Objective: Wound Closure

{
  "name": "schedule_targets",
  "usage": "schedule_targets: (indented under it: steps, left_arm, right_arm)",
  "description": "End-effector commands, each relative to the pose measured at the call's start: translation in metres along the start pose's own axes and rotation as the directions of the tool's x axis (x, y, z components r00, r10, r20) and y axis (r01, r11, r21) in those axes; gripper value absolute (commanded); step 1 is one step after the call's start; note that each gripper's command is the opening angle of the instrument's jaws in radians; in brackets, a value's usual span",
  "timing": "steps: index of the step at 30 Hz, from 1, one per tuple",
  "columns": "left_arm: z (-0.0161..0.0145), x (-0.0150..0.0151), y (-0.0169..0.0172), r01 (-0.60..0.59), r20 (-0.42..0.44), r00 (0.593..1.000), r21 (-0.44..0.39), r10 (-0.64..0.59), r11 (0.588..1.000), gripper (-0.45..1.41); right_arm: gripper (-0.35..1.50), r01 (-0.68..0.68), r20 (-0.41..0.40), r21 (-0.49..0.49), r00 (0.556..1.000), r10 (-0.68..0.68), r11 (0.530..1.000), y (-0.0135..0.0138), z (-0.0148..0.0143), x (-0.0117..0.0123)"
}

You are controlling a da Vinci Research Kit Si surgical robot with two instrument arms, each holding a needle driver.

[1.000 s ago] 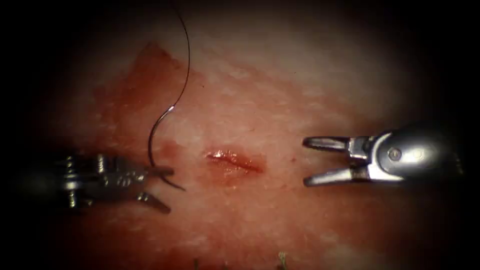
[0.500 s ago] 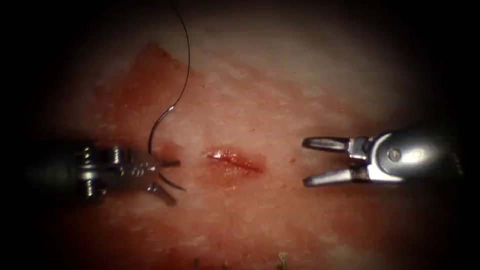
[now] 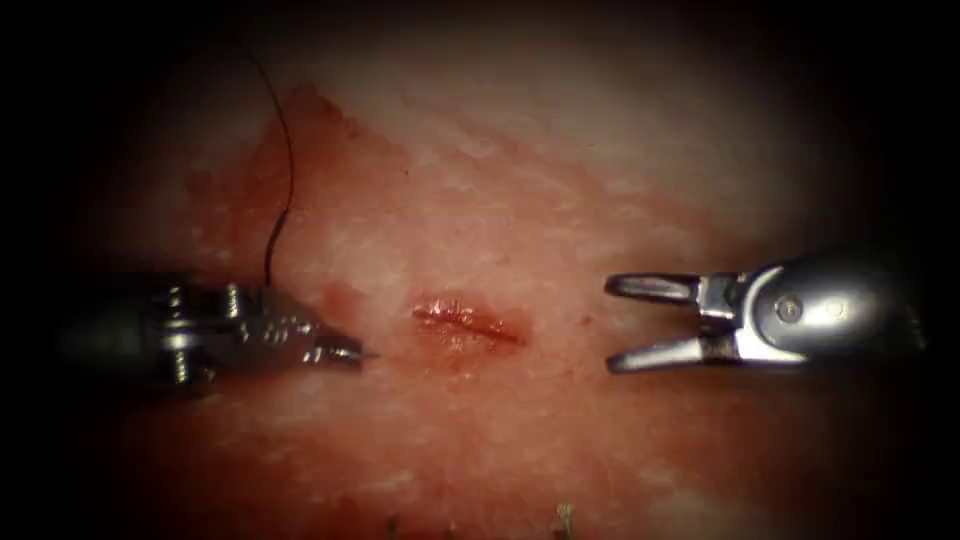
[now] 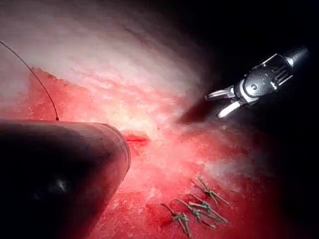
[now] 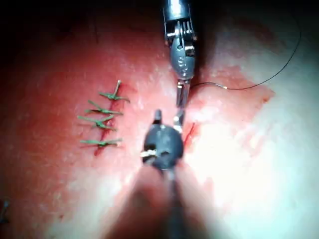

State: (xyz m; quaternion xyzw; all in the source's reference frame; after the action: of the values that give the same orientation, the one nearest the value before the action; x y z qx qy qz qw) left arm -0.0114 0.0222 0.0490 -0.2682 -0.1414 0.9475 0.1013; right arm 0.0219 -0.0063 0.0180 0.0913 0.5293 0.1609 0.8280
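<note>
The cut [image 3: 468,320] is a short red slit in the middle of the tissue [image 3: 520,200]. Just left of it my left tool [image 3: 340,350] is shut on the curved needle [image 3: 368,355] near its point end, and a short tip pokes past the jaws toward the cut. The needle is not in the tissue. Black thread [image 3: 285,170] rises from behind the tool toward the top. In the right wrist view the left tool [image 5: 182,99] holds the needle [image 5: 209,85], with the thread [image 5: 269,79] trailing off. My right tool [image 3: 611,325] stands open right of the cut, holding nothing.
Red fluid [image 3: 300,150] stains the tissue to the upper left of the cut. Several finished green stitches [image 5: 102,122] lie in a row beside the cut [image 5: 189,133], also seen as green stitches [image 4: 197,206]. The left arm's dark shaft [image 4: 60,169] hides its own jaws.
The left jaws went from open around the needle to shut on it. The needle's arc turned edge-on and the thread swung left. The right tool stayed still.
</note>
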Motion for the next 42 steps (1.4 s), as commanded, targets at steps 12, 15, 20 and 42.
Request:
schedule_targets:
  steps: [12,15,20,42]
  left_arm:
    - [-0.0015,0.0005,0.0006,-0.107,-0.126,0.986,0.02,0.109,0.994,-0.45]
    - [-0.0025,0.0015,0.001,-0.155,-0.193,0.969,0.019,0.156,0.988,-0.45]
    - [-0.0044,0.0039,0.0022,-0.224,-0.352,0.91,0.029,0.219,0.974,-0.45]
    - [-0.0037,0.0107,0.0052,-0.537,-0.759,0.507,0.092,0.408,0.839,-0.45]
  right_arm:
    - [0.6,-0.089,0.001,-0.067,0.996,0.09,0.994,-0.0002,0.0005,-0.0004]
    - [0.58,-0.122,-0.008,-0.088,0.993,0.122,0.989,-0.0003,0.0005,-0.0005]
    - [0.48,-0.204,-0.041,-0.099,0.979,0.201,0.974,-0.0003,0.0006,-0.0006]
    - [0.31,-0.525,-0.249,0.096,0.81,0.531,0.846,-0.0008,0.0046,-0.0032]
